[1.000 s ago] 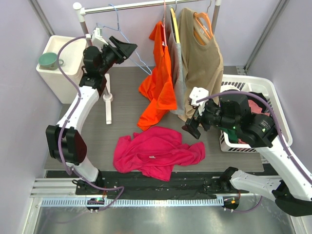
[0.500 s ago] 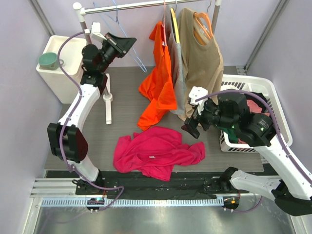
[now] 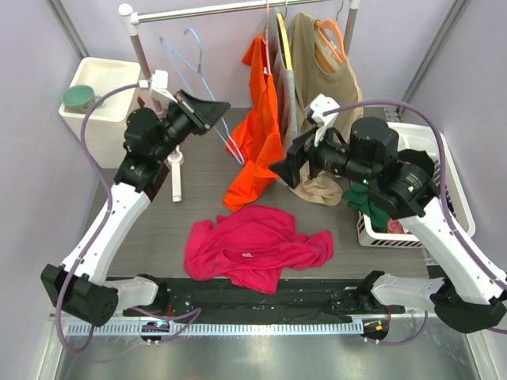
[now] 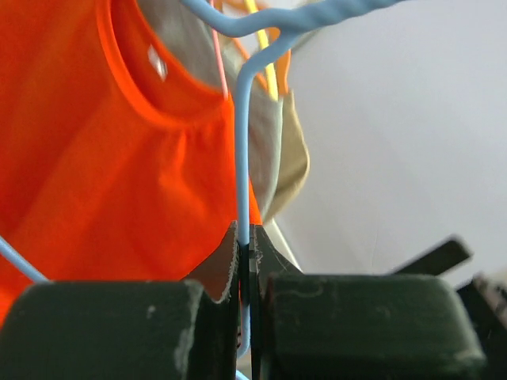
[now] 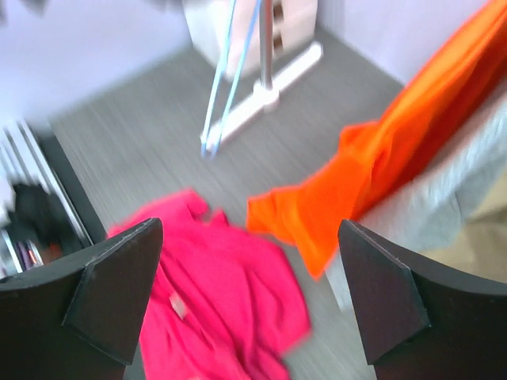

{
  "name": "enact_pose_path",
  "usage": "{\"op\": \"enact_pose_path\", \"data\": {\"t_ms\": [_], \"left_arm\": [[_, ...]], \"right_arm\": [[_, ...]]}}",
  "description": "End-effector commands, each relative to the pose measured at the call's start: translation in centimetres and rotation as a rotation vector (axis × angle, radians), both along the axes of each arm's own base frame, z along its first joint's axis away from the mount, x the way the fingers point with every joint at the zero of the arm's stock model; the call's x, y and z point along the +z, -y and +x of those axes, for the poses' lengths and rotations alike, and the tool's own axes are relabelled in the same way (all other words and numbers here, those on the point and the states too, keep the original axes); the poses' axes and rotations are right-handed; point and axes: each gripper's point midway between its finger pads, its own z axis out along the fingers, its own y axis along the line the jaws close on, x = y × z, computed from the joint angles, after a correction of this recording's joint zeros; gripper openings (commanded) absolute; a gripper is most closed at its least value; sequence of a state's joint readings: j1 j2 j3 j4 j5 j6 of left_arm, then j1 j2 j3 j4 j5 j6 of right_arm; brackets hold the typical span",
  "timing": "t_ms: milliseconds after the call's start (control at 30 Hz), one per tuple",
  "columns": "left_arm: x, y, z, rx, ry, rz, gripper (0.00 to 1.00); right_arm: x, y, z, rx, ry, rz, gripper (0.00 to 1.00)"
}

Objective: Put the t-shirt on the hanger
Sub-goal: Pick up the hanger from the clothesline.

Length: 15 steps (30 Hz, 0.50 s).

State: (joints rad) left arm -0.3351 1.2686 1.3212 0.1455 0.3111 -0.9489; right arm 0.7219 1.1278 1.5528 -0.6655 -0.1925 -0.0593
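The left claw [image 4: 244,237] is pressed together on the thin wire of the light-blue hanger [image 4: 242,142], which it holds up at about 11 o'clock over the surface [image 3: 198,182], beside the hanging orange t-shirt [image 3: 257,134]. The magenta t-shirt [image 3: 253,245] lies crumpled at 6 o'clock, by the near edge. The right claw [image 5: 247,289], spread wide and holding nothing, hangs above it toward 1 o'clock.

The t-shirt [image 3: 253,245] lies on the table [image 3: 198,198] near the front, at centre. Behind it, garments [image 3: 317,87] hang from the rail [image 3: 214,9] at the far side. The hanger [image 4: 242,142] sits to their left, pinched in the left gripper [image 4: 245,237]. A basket [image 3: 380,237] stands at right. A box [image 3: 99,134] topped by a bowl [image 3: 78,96] stands at far left.
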Motion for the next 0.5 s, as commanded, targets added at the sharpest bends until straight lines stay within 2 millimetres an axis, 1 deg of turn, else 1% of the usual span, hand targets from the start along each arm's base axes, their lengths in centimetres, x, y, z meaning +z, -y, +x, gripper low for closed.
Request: {"op": "enact_pose_path", "data": {"t_ms": [0, 33, 67, 100, 133, 167, 233, 300, 333, 367, 400, 467], "left_arm": [[-4.3, 0.9, -2.1, 0.022, -0.118, 0.097, 0.00], [-4.7, 1.0, -2.5, 0.016, -0.131, 0.105, 0.00], [-4.9, 1.0, -2.7, 0.014, -0.130, 0.113, 0.00], [-5.0, 0.8, -2.8, 0.018, -0.133, 0.119, 0.00], [-5.3, 0.7, -3.1, 0.017, -0.139, 0.129, 0.00], [-5.4, 0.7, -3.2, 0.014, -0.140, 0.134, 0.00], [-5.5, 0.5, -3.7, 0.009, -0.136, 0.143, 0.00], [-5.8, 0.6, -3.9, 0.002, -0.137, 0.151, 0.00], [-6.0, 0.6, -4.1, -0.001, -0.140, 0.152, 0.00], [-6.1, 0.6, -4.1, 0.000, -0.143, 0.153, 0.00], [-6.2, 0.7, -4.2, -0.006, -0.145, 0.152, 0.01], [-6.4, 0.9, -4.2, -0.013, -0.151, 0.152, 0.01]], "right_arm": [[6.3, -3.3, 1.7, 0.006, 0.022, 0.332, 0.95], [7.3, -4.2, 2.0, 0.024, 0.029, 0.369, 0.95], [6.0, -5.8, 3.1, 0.032, -0.019, 0.355, 0.94], [5.5, -6.9, 3.4, 0.055, -0.048, 0.348, 0.94], [5.9, -7.5, 3.6, 0.064, -0.050, 0.344, 0.94], [4.6, -8.8, 4.3, 0.071, -0.079, 0.317, 0.94], [3.5, -9.6, 4.8, 0.076, -0.087, 0.295, 0.94], [2.0, -10.5, 4.9, 0.083, -0.105, 0.266, 0.94], [1.0, -10.9, 4.9, 0.090, -0.110, 0.246, 0.93], [0.6, -11.1, 4.8, 0.093, -0.108, 0.237, 0.93], [-0.5, -11.7, 4.6, 0.101, -0.116, 0.218, 0.93], [-1.6, -12.2, 4.7, 0.102, -0.118, 0.194, 0.92]]}}
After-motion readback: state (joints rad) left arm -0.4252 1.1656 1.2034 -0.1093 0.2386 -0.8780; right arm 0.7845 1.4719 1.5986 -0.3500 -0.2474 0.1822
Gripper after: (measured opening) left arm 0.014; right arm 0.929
